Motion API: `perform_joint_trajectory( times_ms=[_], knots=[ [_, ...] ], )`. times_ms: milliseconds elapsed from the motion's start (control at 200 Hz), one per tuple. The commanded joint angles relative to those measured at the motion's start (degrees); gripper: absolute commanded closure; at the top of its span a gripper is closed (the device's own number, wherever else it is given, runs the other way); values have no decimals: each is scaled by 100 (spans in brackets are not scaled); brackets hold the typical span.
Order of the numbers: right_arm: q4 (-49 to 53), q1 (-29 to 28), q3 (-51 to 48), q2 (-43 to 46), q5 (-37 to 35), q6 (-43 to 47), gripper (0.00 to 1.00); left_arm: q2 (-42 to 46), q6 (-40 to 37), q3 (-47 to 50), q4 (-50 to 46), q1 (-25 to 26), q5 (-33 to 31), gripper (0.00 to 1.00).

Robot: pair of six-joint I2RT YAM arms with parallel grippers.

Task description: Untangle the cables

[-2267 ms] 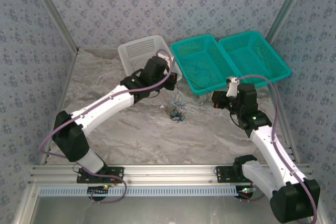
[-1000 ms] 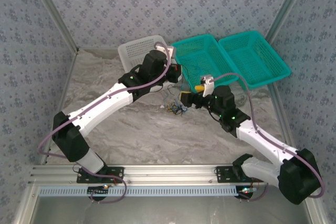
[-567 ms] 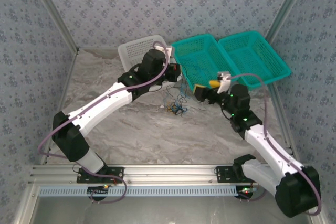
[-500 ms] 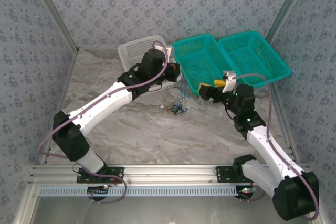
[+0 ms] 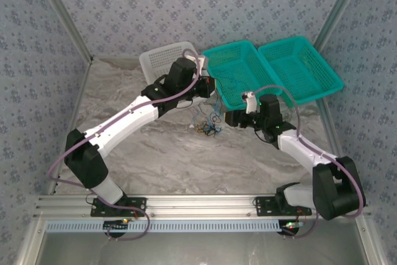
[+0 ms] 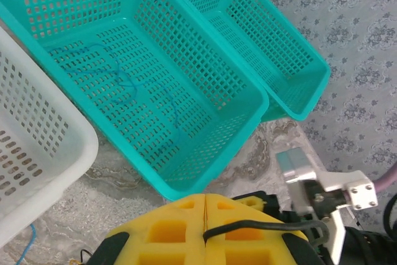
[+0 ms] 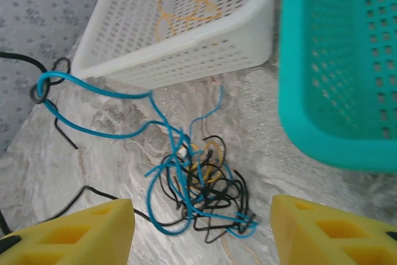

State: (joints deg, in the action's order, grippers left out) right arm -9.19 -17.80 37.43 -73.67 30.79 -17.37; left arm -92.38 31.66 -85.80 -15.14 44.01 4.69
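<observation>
Yellow foam pads of the left tool are pressed tight on a thin black strand. The knot of blue, black and orange thin wires lies on the marbled counter, dead ahead of the right tool. That tool's jaws stand wide with nothing in them, and it looks the nearer arm. White mesh basket holds a loose orange wire; the near teal mesh basket holds a blue wire.

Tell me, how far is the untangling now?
Done: a yellow wire lies in the white basket, a blue wire in a teal basket. In hand: the left fingers pinch a black strand; the right fingers stand open over the clump. Left: that knotted clump.
</observation>
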Motion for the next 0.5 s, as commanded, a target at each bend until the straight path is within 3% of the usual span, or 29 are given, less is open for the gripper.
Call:
perform_joint_trajectory(
  times_ms=[0,295,495],
  knots=[
    [-299,-59,251,-285,284,122,40,-9,102,-234,177,-37,146,100],
    [-553,-278,502,-876,419,125,46,-12,174,-231,169,-47,186,100],
    [-624,-374,268,-801,-208,14,79,89,185,-170,150,-93,-54,100]
  ],
)
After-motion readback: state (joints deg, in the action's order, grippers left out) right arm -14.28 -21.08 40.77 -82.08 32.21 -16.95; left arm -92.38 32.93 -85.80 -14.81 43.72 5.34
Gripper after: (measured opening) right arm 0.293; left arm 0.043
